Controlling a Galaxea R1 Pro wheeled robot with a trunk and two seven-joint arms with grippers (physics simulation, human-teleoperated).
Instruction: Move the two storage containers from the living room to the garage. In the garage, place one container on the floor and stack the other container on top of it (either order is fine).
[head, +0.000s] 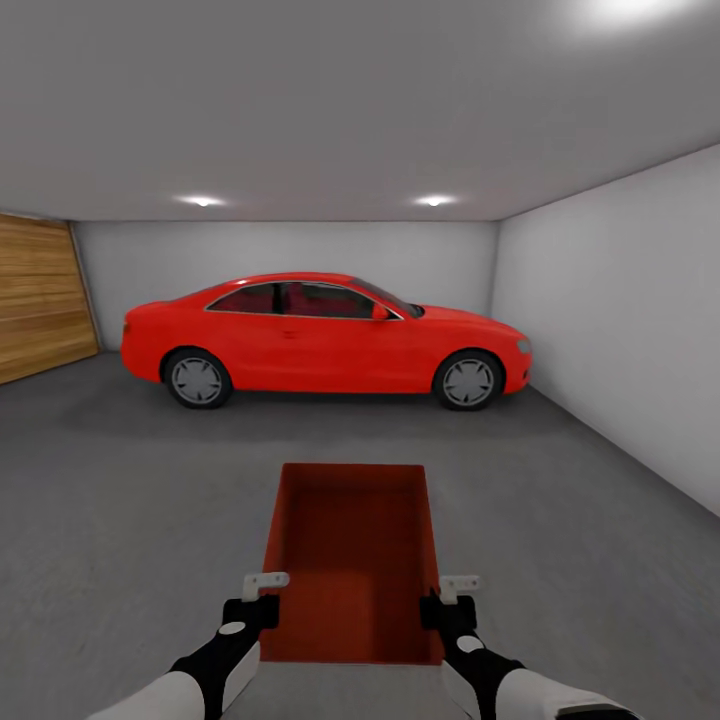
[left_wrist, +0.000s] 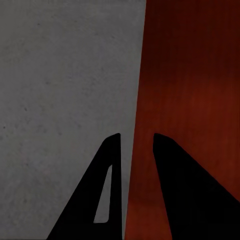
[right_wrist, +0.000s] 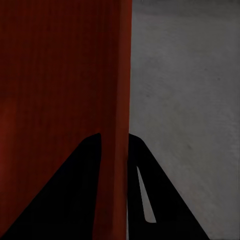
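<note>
One orange-red storage container (head: 350, 560), open-topped, sits low in front of me in the garage, its long side pointing at the car. My left gripper (head: 262, 592) holds its left wall near the close end. My right gripper (head: 452, 592) holds the right wall opposite. In the left wrist view the left gripper (left_wrist: 136, 135) straddles the container (left_wrist: 190, 75) wall, one finger inside and one over the floor (left_wrist: 60, 75). The right wrist view shows the right gripper (right_wrist: 114, 134) pinching the container (right_wrist: 60, 75) wall the same way. I cannot tell whether its base touches the dark grey floor (head: 150, 480).
A red car (head: 320, 340) stands side-on across the far end of the garage. A wooden slatted door (head: 35, 305) fills the left wall, and a pale grey wall (head: 620, 320) runs along the right. Open floor lies between the container and the car.
</note>
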